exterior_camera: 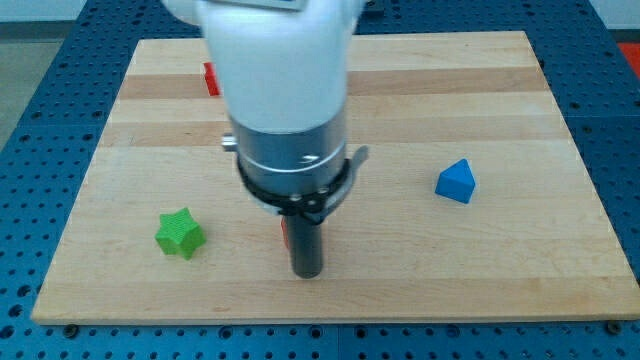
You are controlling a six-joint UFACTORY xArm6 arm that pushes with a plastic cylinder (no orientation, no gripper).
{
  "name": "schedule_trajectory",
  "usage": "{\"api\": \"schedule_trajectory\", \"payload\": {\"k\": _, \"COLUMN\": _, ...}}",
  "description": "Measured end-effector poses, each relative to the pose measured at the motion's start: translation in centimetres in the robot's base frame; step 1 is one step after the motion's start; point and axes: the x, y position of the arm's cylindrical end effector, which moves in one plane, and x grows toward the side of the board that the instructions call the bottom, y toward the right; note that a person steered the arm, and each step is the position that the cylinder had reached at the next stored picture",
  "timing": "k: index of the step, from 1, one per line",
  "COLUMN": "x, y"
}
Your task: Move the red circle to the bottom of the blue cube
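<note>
**Four coloured pieces on a wooden board, one rod among them**

Four items, listed from the view's left to its right.

1. Green star block (180, 233): lies near the board's lower left, well apart from everything else.

2. Red block (211, 79): near the view's top, half hidden behind the arm's white housing (280, 70); its shape cannot be made out.

3. Red sliver (284, 231): a thin strip of red showing just left of the rod, touching or nearly touching it. By its place this is judged to be the red circle the task names, but the rod and collar cover most of it, so its roundness is not confirmed.

4. Rod and tip (306, 272): the arm carries no gripper, so there are no jaws to be apart or together; a plain dark rod ends low on the board, just right of the red sliver.

5. Blue cube (456, 182): sits well to the right and somewhat higher, alone.

6. Wooden board (520, 270): light wood, resting on a blue perforated table (610, 40).

Risk, as a judgement: the tip stands on the red piece's right side, the side facing the cube. A push from there would send it left, away from the goal. An off-centre contact could also let a round piece roll off the rod.
</note>
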Motion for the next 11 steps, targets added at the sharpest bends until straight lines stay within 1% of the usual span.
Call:
{"api": "schedule_trajectory", "payload": {"k": 1, "x": -3.4, "y": -0.3}}
{"api": "schedule_trajectory", "payload": {"k": 2, "x": -6.5, "y": -2.7}}
{"api": "schedule_trajectory", "payload": {"k": 3, "x": -7.9, "y": -5.5}}
{"api": "schedule_trajectory", "payload": {"k": 4, "x": -7.9, "y": -8.9}}
{"api": "schedule_trajectory", "payload": {"k": 5, "x": -9.1, "y": -10.1}}
{"api": "schedule_trajectory", "payload": {"k": 6, "x": -10.3, "y": -8.0}}
{"api": "schedule_trajectory", "payload": {"k": 7, "x": -11.4, "y": -4.6}}
{"api": "schedule_trajectory", "payload": {"k": 8, "x": -12.4, "y": -2.7}}
{"api": "schedule_trajectory", "payload": {"k": 10, "x": -17.4, "y": -2.0}}
{"api": "schedule_trajectory", "payload": {"k": 11, "x": -18.8, "y": -2.0}}
